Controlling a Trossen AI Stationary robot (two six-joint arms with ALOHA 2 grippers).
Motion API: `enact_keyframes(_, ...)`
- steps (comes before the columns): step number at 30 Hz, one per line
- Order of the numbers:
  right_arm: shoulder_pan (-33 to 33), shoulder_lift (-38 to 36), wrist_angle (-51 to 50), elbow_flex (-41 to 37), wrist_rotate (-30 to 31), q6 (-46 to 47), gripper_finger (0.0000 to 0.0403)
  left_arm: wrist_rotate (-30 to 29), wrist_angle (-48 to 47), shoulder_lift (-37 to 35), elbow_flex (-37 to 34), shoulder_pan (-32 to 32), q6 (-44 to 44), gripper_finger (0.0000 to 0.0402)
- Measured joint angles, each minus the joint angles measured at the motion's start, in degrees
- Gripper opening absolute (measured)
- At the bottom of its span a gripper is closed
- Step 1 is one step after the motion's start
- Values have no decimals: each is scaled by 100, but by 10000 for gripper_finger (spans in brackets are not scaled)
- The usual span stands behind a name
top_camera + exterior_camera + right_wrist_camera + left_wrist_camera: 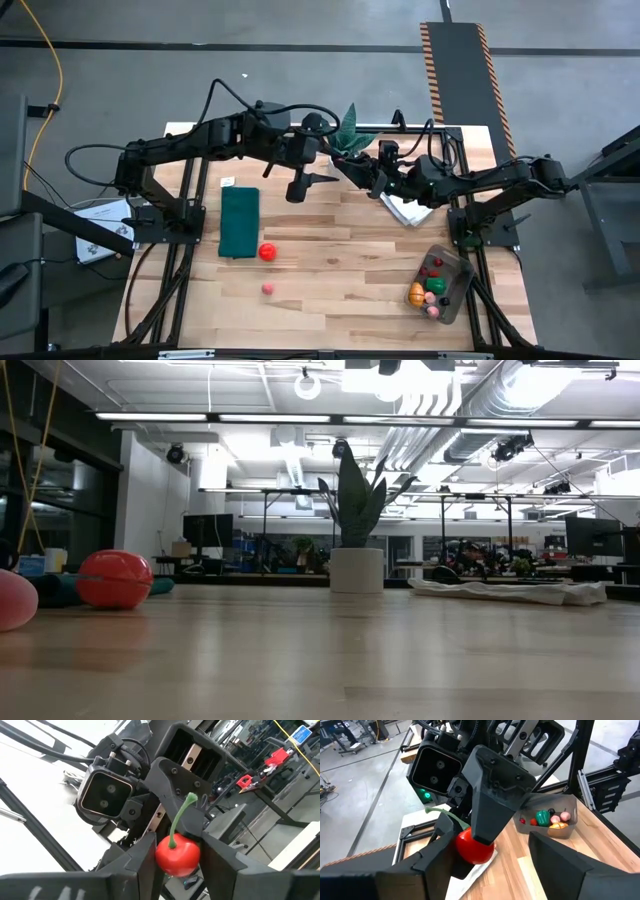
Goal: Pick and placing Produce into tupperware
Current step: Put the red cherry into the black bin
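A red cherry [177, 856] with a green stem [181, 815] hangs in the air over the table's far middle. My right gripper [177, 845] is shut on it. My left gripper [492, 832] faces it from the table's left, open, one finger on each side of the cherry [475, 847]. The tupperware [455, 297] stands at the near right with several produce pieces in it. On the bare table lie a red fruit [267, 252] and a small pink one [268, 289]. My right gripper pinches the cherry's round body by two opposite sides [162, 859] between its two fingers. The fingers come from the table's right, slanting a little upward. The cherry is clear of the table. My left gripper: one finger [442, 842] stands right beside the cherry; whether it touches, I cannot tell.
A dark green mat [239, 222] lies left of centre. A folded white cloth [405, 210] and a potted plant [350, 128] sit at the far side, under and behind the grippers. Bare wood stretches across the near middle.
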Motion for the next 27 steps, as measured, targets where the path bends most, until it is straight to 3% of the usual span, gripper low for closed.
enact_keyframes(27,2,-2,-87,0,-28,17,128,-707,-179,-350,-2,49,367,237)
